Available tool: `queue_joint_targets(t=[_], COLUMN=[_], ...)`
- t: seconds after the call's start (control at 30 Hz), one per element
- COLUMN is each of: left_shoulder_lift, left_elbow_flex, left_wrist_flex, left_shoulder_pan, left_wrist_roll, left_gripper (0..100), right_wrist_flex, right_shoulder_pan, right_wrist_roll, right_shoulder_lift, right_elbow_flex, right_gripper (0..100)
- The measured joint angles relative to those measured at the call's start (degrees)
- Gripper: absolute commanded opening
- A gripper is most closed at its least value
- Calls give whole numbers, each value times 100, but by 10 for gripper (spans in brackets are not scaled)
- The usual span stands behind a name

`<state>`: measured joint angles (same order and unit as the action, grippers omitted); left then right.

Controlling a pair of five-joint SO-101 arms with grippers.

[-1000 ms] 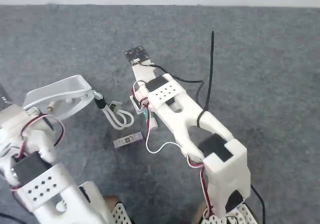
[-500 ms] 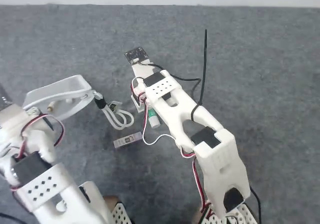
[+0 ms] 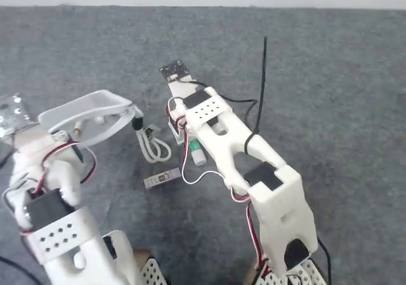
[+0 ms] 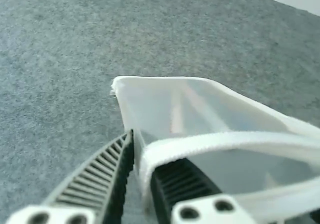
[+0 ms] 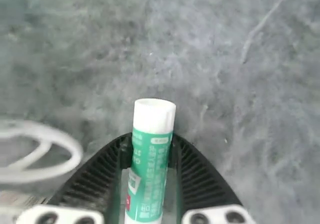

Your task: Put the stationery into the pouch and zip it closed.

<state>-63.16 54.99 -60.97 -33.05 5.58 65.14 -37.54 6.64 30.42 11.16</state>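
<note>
My left gripper [image 4: 136, 151] is shut on the rim of a translucent white pouch [image 4: 215, 116], which hangs open above the grey carpet. In the high view the pouch [image 3: 95, 110] sits at the left, its dark zipper pull [image 3: 137, 124] pointing toward the middle. A green and white glue stick [image 5: 150, 154] is held in my right gripper [image 5: 150, 143], white cap forward. From above, the glue stick [image 3: 196, 151] is just right of a coiled white cable [image 3: 153, 148]. A small grey rectangular piece [image 3: 162, 178] lies in front of the cable.
Grey carpet [image 3: 330, 94] covers the whole table, with open room at the right and back. A thin black wire [image 3: 261, 82] rises from the right arm. The cable loop [image 5: 35, 154] lies close beside my right gripper.
The left arm has swung the pouch up and to the right, closer to the cable. The right arm has lowered slightly and closed its fingers on the glue stick.
</note>
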Motion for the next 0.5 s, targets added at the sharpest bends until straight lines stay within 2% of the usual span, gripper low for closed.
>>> queue_joint_targets(t=[0.23,0.5], left_shoulder_lift=[0,0], left_elbow_flex=[0,0], left_wrist_flex=[-193,-193], left_shoulder_pan=[563,651], left_wrist_roll=[0,0], left_gripper=[13,13], right_wrist_flex=[229,211], right_shoulder_pan=[0,185], right_wrist_roll=[-9,-9], right_shoulder_lift=[-668,-1741], right_elbow_flex=[-53,-598], right_gripper=[6,6])
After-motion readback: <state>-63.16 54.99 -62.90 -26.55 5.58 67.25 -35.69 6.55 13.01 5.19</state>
